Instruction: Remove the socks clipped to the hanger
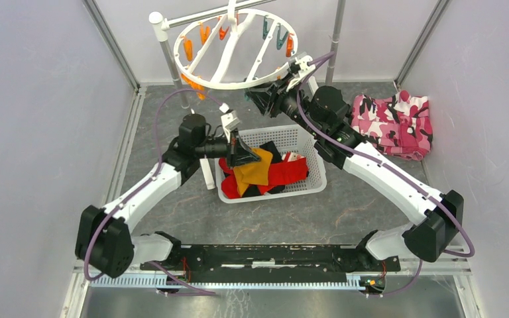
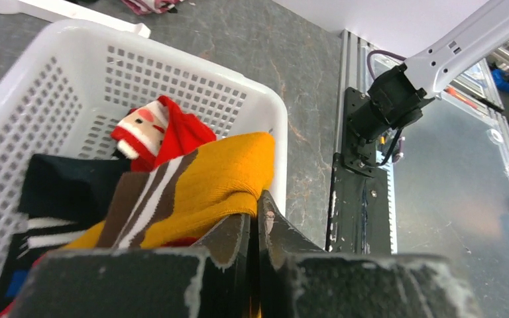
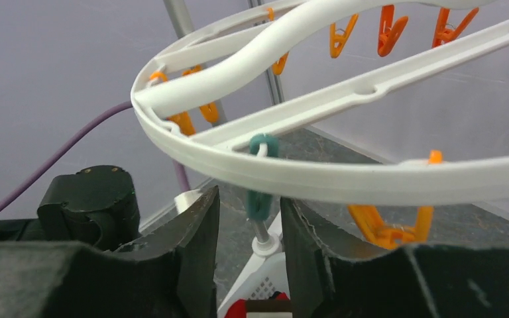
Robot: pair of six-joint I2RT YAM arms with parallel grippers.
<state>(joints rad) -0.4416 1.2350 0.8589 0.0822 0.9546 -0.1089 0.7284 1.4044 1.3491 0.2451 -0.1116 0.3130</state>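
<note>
The white ring hanger hangs at the back, with orange and teal clips; I see no sock clipped to it. My left gripper is over the white basket, shut on a mustard-yellow sock. In the left wrist view the jaws pinch that sock, which has brown and white stripes. Beneath it lie a red sock and a black one. My right gripper is open at the ring's near rim. A bare teal clip hangs between its jaws.
A pink camouflage cloth lies at the back right. The hanger's stand pole rises at the back left, and a white bar lies flat on the table beside the basket's left side. Orange clips hang close to my right fingers.
</note>
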